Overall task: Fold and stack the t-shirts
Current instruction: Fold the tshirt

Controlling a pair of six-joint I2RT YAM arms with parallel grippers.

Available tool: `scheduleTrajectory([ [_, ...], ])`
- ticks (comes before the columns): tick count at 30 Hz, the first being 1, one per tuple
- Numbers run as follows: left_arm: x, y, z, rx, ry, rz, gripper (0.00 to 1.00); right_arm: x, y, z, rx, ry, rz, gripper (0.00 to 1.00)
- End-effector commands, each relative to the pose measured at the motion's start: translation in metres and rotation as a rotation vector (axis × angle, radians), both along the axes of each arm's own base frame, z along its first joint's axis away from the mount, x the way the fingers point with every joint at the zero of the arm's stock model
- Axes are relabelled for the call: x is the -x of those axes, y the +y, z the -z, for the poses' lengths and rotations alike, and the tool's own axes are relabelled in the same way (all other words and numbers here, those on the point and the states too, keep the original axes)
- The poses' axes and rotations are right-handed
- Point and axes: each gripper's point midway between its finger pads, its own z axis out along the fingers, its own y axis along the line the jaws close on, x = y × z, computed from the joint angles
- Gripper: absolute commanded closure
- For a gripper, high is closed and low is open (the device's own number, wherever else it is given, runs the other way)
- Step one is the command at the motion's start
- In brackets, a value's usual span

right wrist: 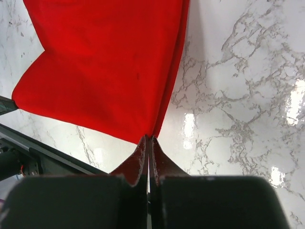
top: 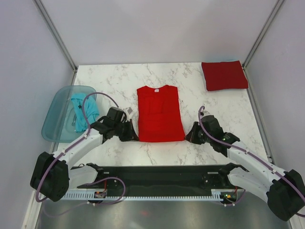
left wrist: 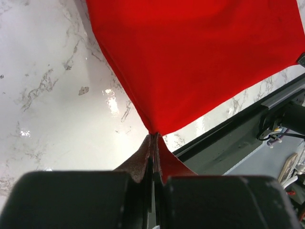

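A bright red t-shirt (top: 159,113) lies as a long narrow rectangle in the middle of the marble table, sleeves folded in. My left gripper (top: 133,135) is shut on its near left corner (left wrist: 153,129). At the near right corner (right wrist: 148,134) my right gripper (top: 189,137) is shut on the cloth. Both corners are pulled taut into the fingertips. A darker crimson t-shirt (top: 224,75) rests folded flat at the far right corner. A teal-blue t-shirt (top: 84,112) lies crumpled in the tub.
A translucent blue plastic tub (top: 59,110) overhangs the table's left edge. The black base rail (top: 157,177) runs along the near edge, close behind both grippers. Grey walls close in the table on three sides.
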Motion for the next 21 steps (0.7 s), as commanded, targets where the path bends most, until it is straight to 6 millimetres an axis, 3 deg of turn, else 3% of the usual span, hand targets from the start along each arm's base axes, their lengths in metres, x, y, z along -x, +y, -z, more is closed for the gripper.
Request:
scheduleTrajectory([
  [1,-0.006,0.001,-0.013,0.006,0.023,-0.092,0.98,-0.004,-0.004,-0.009,0.010,-0.024,0.033,1.00],
  [7,-0.035,0.000,-0.046,-0.009,-0.085,-0.123,0.98,-0.028,-0.002,-0.035,0.024,-0.093,0.059,1.00],
  [12,-0.060,-0.007,-0.060,-0.023,-0.114,-0.116,0.98,-0.055,0.008,-0.052,0.070,-0.118,0.044,1.00],
  [15,-0.087,-0.008,-0.074,-0.024,-0.142,-0.132,0.98,-0.079,0.017,-0.066,0.091,-0.138,0.031,1.00],
  [16,-0.102,-0.005,-0.086,-0.015,-0.171,-0.153,0.98,-0.090,0.014,-0.069,0.120,-0.153,0.051,1.00],
  [18,-0.120,-0.001,-0.086,-0.023,-0.162,-0.170,0.98,-0.112,0.012,-0.076,0.180,-0.169,0.063,1.00],
  [19,-0.137,0.004,-0.099,-0.011,-0.192,-0.190,0.98,-0.123,0.007,-0.078,0.207,-0.174,0.078,1.00],
  [20,-0.146,0.004,-0.092,-0.012,-0.164,-0.188,0.98,-0.138,0.011,-0.083,0.211,-0.181,0.076,1.00],
  [21,-0.162,0.007,-0.104,0.001,-0.196,-0.198,0.98,-0.149,0.007,-0.085,0.224,-0.185,0.081,1.00],
])
